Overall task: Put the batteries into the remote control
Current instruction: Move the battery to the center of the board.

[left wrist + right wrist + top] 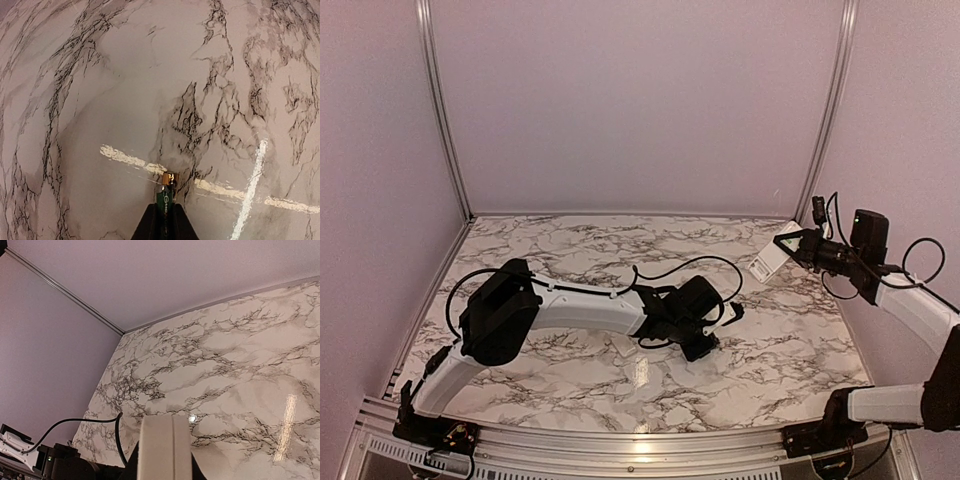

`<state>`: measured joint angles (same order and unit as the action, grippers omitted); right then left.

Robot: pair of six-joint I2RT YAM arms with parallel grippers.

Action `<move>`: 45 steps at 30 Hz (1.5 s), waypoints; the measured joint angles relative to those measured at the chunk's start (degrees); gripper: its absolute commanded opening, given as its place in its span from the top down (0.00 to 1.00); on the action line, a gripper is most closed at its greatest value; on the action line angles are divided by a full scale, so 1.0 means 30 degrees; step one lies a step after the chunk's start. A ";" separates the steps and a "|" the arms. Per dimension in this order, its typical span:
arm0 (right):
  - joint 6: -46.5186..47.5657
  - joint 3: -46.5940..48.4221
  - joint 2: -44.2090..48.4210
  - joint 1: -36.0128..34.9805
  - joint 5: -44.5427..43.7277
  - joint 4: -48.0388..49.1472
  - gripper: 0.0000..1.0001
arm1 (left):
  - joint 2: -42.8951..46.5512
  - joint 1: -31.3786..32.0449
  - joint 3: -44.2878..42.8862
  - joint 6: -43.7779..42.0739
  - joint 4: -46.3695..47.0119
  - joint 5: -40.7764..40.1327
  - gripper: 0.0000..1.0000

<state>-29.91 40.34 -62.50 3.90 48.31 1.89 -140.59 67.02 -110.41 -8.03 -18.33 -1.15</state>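
Observation:
My left gripper (167, 212) is shut on a dark green battery (166, 200) with a gold end cap that points down at the marble table. In the top view the left gripper (705, 345) hangs low over the table's middle, and the battery is too small to make out there. My right gripper (788, 245) is shut on the white remote control (770, 255) and holds it up above the table's back right corner. In the right wrist view the remote (165, 447) stands edge-on between the fingers. Another battery shows right beside the first.
The marble table (620, 250) has grey walls at the back and sides with metal corner posts. A black cable (690, 265) loops over the left arm. The left arm's dark body (60, 465) shows at the bottom left of the right wrist view.

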 measured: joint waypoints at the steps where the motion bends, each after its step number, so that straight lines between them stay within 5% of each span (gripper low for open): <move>1: 0.0000 0.0000 -0.0007 0.0000 -0.0007 0.0007 1.00 | 0.0138 0.0000 0.0189 -0.0015 0.0000 -0.0007 0.88; 13: 0.0000 0.0000 -0.0204 0.0000 0.0007 0.0015 1.00 | 0.0488 0.0000 0.0612 -0.0197 -0.0831 0.0022 0.87; 24: 0.0000 0.0000 -0.0211 0.0000 0.0007 0.0029 1.00 | 0.0568 0.0000 0.0889 -0.0408 -0.0612 0.0036 1.00; 45: -0.0517 -0.1537 -0.0444 -0.0007 0.0787 0.1239 1.00 | 0.8160 -0.0248 1.2182 0.1195 -0.0233 -0.0299 0.99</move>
<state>-31.46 35.73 -63.83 3.88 50.68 5.61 -116.11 66.28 -73.87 -4.45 -19.03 -2.04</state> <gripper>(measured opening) 0.132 0.104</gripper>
